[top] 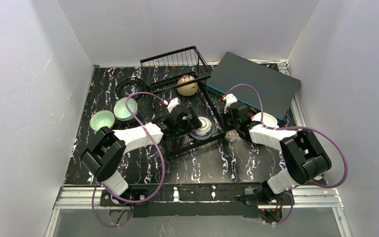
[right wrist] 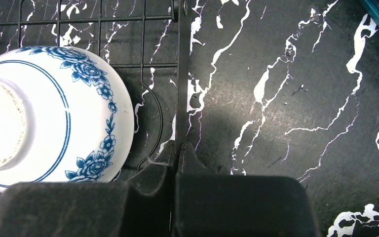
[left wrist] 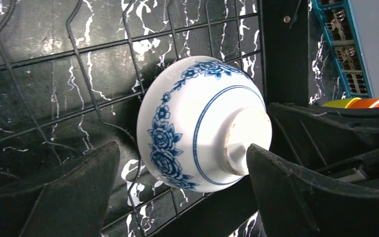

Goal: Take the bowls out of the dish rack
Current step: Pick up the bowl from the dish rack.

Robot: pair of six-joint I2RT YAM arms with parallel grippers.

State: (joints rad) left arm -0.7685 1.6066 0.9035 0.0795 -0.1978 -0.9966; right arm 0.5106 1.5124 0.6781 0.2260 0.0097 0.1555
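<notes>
A blue-and-white bowl (top: 203, 128) (left wrist: 202, 123) (right wrist: 54, 113) lies upside down and tilted at the near end of the black wire dish rack (top: 170, 60) (left wrist: 98, 47) (right wrist: 180, 74). My left gripper (top: 192, 127) (left wrist: 182, 148) is open around it: one finger (left wrist: 286, 182) sits at the bowl's foot ring and the other finger (left wrist: 79, 187) stands apart from its side. My right gripper (top: 225, 117) (right wrist: 180, 147) is shut on the rack's right edge wire. A beige bowl (top: 187, 85) sits farther back in the rack.
Two pale green bowls (top: 102, 119) (top: 125, 108) stand on the marble table at the left. A white bowl (top: 266, 118) sits behind my right arm, next to a flat dark grey-teal box (top: 256, 81). Stacked yellow and orange bowls (left wrist: 360, 102) show at the right.
</notes>
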